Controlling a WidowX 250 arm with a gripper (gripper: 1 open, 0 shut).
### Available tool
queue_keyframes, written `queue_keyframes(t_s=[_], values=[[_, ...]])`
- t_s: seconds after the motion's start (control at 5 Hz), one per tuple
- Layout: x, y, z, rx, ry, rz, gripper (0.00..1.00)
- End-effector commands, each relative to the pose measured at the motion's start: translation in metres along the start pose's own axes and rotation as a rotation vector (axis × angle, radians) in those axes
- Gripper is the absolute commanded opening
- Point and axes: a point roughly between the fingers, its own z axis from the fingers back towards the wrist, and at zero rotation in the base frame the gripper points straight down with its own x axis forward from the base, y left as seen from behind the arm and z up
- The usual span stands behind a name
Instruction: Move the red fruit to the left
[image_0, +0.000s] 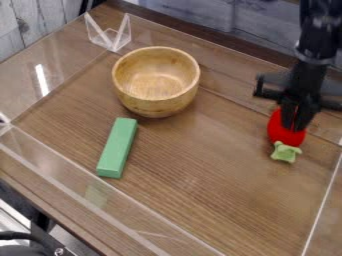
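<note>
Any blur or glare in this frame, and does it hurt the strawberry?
Camera view: gripper smeared and low in contrast, fingers indistinct; red toy strawberry soft but readable; brown wooden bowl and green rectangular block better defined; no strong glare on the tabletop.

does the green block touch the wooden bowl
Apart: the camera view shows bare wooden table between the green block and the wooden bowl.
</note>
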Motion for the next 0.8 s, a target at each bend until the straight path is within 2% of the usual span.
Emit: queue_keyframes(t_s=[0.0, 0.2, 0.4, 0.6], values=[[0.008, 0.013, 0.055, -0.065, -0.099, 0.015, 0.0], [0.014, 0.042, 0.074, -0.091, -0.144, 0.073, 0.0], [0.009, 0.025, 0.071, -0.094, -0.138, 0.079, 0.0], [0.006, 0.012, 0.054, -0.076, -0.119, 0.088, 1.0]])
